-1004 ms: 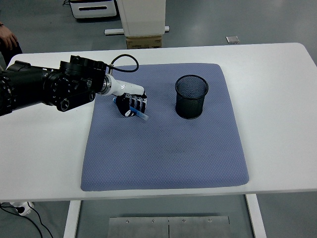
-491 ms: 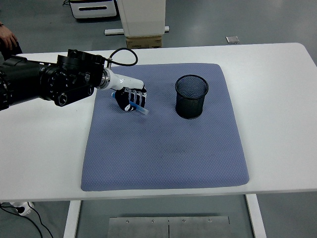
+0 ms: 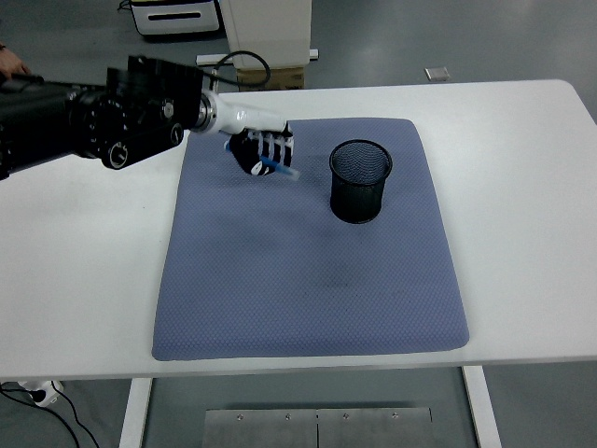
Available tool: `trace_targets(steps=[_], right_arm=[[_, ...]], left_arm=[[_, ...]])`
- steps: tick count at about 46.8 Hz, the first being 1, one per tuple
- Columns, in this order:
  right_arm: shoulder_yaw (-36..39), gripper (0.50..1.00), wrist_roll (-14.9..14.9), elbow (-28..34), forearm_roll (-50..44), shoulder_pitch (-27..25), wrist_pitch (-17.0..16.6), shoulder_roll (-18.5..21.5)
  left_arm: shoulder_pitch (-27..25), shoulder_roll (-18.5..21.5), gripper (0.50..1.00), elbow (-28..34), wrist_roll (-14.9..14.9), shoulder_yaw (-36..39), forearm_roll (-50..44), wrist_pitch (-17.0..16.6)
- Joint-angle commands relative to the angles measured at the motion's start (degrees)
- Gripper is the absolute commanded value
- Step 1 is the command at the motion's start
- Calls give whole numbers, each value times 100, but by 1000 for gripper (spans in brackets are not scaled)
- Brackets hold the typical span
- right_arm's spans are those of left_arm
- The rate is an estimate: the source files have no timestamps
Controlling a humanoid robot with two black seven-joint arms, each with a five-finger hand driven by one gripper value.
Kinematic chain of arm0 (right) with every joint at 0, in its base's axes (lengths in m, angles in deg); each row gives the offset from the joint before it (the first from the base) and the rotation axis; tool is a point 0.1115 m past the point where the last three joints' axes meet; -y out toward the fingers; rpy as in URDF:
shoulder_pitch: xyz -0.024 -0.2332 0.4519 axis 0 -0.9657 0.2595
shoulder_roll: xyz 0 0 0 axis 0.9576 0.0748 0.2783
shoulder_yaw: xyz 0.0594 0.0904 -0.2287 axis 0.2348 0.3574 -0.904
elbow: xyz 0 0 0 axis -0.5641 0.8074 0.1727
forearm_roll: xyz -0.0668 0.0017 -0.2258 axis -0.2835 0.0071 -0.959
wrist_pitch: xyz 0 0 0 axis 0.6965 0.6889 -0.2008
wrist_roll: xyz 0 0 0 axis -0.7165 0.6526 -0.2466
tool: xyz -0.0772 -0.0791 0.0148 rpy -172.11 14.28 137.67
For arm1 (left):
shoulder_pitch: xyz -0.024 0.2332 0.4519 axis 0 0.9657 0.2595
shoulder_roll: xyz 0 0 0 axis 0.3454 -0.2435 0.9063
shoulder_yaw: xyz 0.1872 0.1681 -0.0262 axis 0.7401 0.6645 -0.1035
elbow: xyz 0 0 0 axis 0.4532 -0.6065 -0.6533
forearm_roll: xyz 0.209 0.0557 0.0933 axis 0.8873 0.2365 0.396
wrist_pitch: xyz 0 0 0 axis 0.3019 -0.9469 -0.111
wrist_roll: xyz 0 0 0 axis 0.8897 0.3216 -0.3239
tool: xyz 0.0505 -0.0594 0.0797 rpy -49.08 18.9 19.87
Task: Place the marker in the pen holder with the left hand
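My left hand (image 3: 262,152) hangs above the back of the blue-grey mat (image 3: 308,271), its fingers curled around a blue marker (image 3: 280,170). The marker's light tip pokes out toward the right, below the fingers. A black mesh pen holder (image 3: 360,181) stands upright on the mat's back right part, a short way to the right of the hand. Its inside looks dark and I cannot see anything in it. The left arm (image 3: 93,126) reaches in from the left edge. The right arm is out of view.
The mat covers the middle of the white table (image 3: 84,271). A cardboard box (image 3: 270,77) and a white stand sit on the floor behind the table. A person's hand (image 3: 11,63) shows at the far left top.
My left hand has lifted off the mat with the marker and moved up and to the right, closer to the pen holder.
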Motion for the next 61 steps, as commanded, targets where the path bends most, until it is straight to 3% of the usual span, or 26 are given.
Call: trace_targets(steps=[1, 28, 39, 61], right_arm=[[-1, 1000, 1, 0, 0, 1, 0, -1], [-1, 1000, 1, 0, 0, 1, 0, -1], [-1, 1000, 1, 0, 0, 1, 0, -1], [-1, 1000, 1, 0, 0, 1, 0, -1]], left_arm=[[-29, 0, 500, -37, -6, -201, 2, -3], [50, -229, 500, -29, -41, -1458, -314, 41], [129, -334, 500, 24, -15, -1845, -1079, 138], [1025, -659, 500, 50, 11, -2504, -1844, -82]])
